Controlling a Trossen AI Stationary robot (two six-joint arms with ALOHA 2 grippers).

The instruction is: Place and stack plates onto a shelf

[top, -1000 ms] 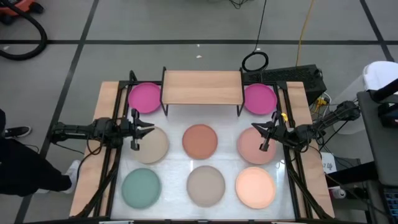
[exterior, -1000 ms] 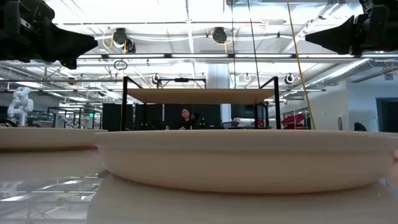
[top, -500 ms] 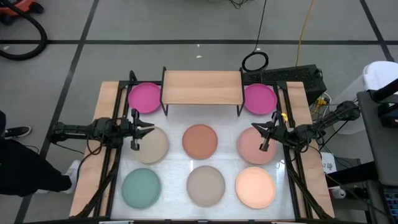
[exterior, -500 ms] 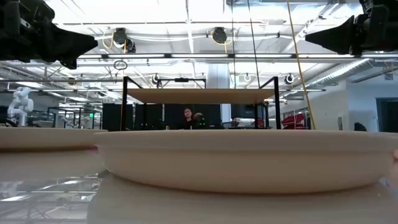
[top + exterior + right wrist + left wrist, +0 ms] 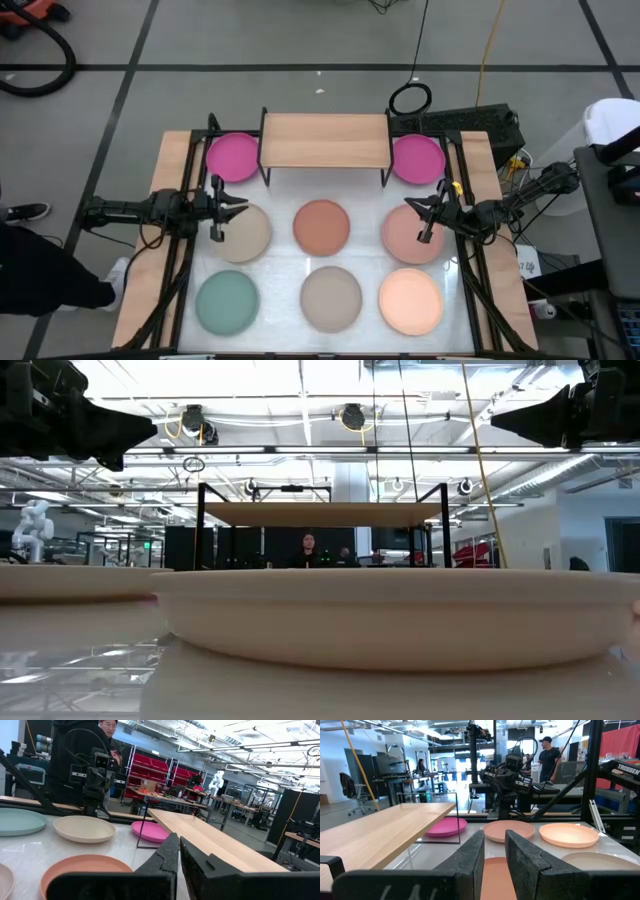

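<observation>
1. The table (image 5: 180,150) carries the whole job, and the task reads as not yet begun: no plate is on the shelf, and neither arm has hold of anything.
2. The shelf (image 5: 325,140) stands at the middle of the table's far edge, its light wood board bare; the low view shows clear room under the board between its black legs.
3. All eight plates lie flat on the table, each apart from its neighbours. A magenta plate (image 5: 232,157) sits just left of the shelf and a second magenta plate (image 5: 417,158) just right of it.
4. In front of the shelf lies a row of the beige plate (image 5: 246,231), the terracotta plate (image 5: 321,224) and the dusty pink plate (image 5: 412,236). The near row holds the teal plate (image 5: 227,302), the taupe plate (image 5: 331,297) and the peach plate (image 5: 410,301).
5. The left gripper (image 5: 219,208) hangs above the far left edge of the beige plate. Its wrist view shows the fingers parted by only a narrow gap, with nothing between them.
6. The right gripper (image 5: 424,219) hangs over the dusty pink plate's rim, its fingers all but closed and empty.
7. The next move likely calls for one gripper to spread its fingers, drop to the rim of the plate below it and pinch that rim. The plate would then be lifted clear and carried onto the shelf's board.
</observation>
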